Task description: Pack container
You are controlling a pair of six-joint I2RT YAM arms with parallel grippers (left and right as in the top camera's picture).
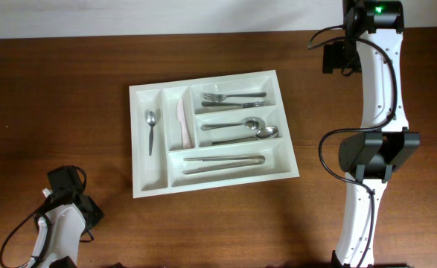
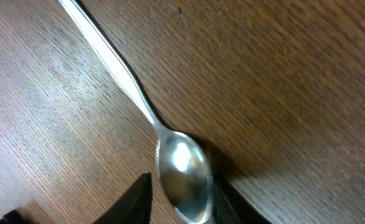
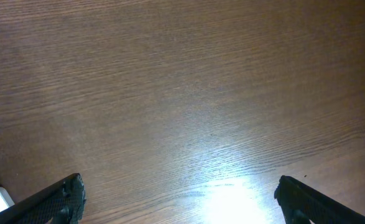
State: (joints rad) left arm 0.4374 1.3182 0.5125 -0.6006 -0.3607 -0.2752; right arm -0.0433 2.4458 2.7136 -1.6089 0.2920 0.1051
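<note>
Lying flat on the tabletop, a metal spoon is seen in the left wrist view, its handle running away towards the upper left. Its bowl is flanked by the left gripper, whose fingers are parted only narrowly, little wider than the bowl. One finger appears to be against the bowl's rim, while a thin strip of wood is seen beside the other. Whether the spoon is actually pinched cannot be told. In the overhead view this arm is found at the near left corner of the tabletop.

The right gripper is spread wide, its fingers being seen only at the lower corners of its own view. Nothing is held or touched by them, and only bare wood is seen between them.

The tray is placed about the middle of the tabletop, somewhat nearer the far edge and turned slightly askew, well apart from the left arm. A small spoon is laid in its leftmost narrow compartment and a white knife in the next. Forks are held in the far long compartment, two spoons in the middle one and long slim pieces in the near one.
</note>
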